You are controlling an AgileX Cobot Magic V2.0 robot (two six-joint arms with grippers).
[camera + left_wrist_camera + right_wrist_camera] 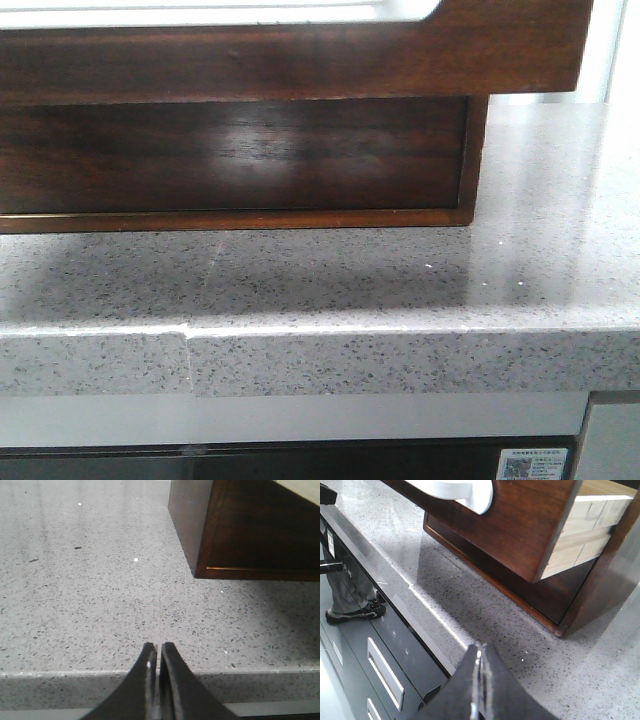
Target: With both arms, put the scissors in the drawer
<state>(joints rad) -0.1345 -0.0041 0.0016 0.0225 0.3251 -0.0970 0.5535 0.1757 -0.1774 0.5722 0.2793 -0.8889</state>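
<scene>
While your drawer [290, 45] stands pulled out of its dark wooden cabinet frame [240, 220], it hangs over the speckled grey stone surface [320, 290] and throws a soft shadow there. You can see in the front view the drawer's glossy reddish-brown front running across the top of the picture, with a dark wooden panel of the frame behind and below it. From the right wrist view you get the drawer's pale wooden side [580, 535] where it leaves the frame, and the rounded white handle on the drawer's front shows as a light patch.

Your left hand [158, 652] has its two dark tapered fingers [142, 680] pressed together, gripping nothing, hovering over the near edge of the surface; the frame's corner [200, 555] lies well ahead of it and off to one side. Your right hand [479, 655] likewise has its fingers closed against each other, with nothing between them, and it sits above the edge of the surface near the frame's other end.

You will not find the scissors in any of the three views. Below the surface edge, the right wrist view shows grey cupboard fronts with a handle [385, 672], and a shoe [355, 612] on the floor.
</scene>
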